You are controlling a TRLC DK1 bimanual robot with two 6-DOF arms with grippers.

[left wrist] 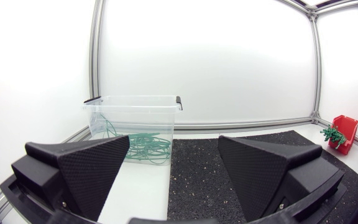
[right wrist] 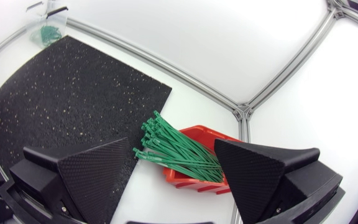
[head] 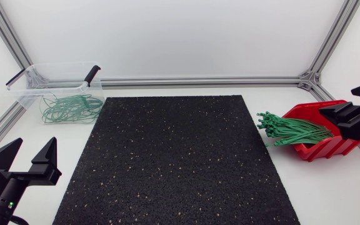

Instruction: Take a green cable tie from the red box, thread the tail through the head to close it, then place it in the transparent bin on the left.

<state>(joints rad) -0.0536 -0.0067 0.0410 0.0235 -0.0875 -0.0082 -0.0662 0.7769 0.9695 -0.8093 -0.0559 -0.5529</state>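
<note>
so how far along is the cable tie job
Done: looped ties lie in the clear bin. In hand: nothing; the right gripper hovers open over the red box of loose ties, the left gripper open too. Left: grab one, thread it, bin it.

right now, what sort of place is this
Probably a robot lab test cell: a white-panelled aluminium frame, a black work mat, and a red box of green cable ties opposite a transparent bin.

The white table point(head: 333, 190) carries a black speckled mat point(head: 174, 159), a transparent bin point(head: 25, 94) and a red box point(head: 327, 149).
</note>
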